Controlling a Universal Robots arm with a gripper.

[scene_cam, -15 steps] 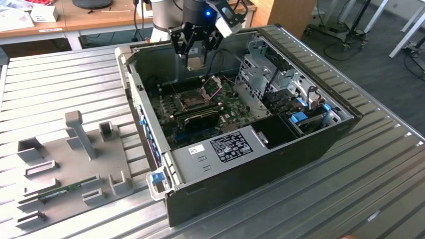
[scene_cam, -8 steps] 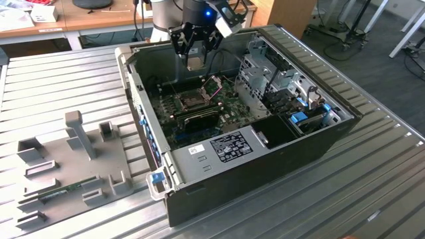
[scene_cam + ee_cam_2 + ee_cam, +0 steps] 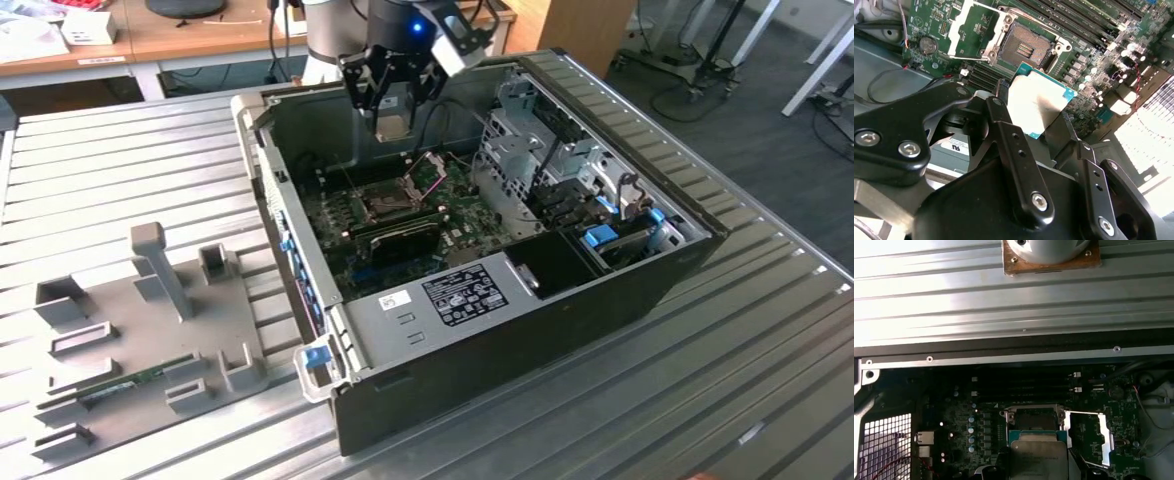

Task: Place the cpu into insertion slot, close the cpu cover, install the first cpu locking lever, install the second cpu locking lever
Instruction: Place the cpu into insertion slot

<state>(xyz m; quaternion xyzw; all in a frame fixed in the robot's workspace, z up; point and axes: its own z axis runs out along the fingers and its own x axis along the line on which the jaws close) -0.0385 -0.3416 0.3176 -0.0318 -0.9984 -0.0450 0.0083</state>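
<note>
Above the open computer case (image 3: 627, 300), in the exterior view, the gripper (image 3: 395, 112) hangs over the motherboard (image 3: 461, 235) with the cpu (image 3: 396, 128) pinched between its fingertips, well apart from the insertion slot (image 3: 378, 205) below. In the second wrist view the fingers (image 3: 1004, 125) are closed just to the chip's width, gripping opposite edges of the cpu (image 3: 1039, 102), which likely keeps its face and contacts untouched. The insertion slot (image 3: 1026, 47) lies bare beyond it, and the cpu cover (image 3: 966, 22) is swung away to one side, so nothing blocks the socket. In the first wrist view the cpu (image 3: 1036, 457) sits squarely before the insertion slot (image 3: 1034, 420), edges roughly parallel to its frame, which suggests alignment. The cpu cover (image 3: 1094, 435) stands open beside it, with green board showing through its window.
</note>
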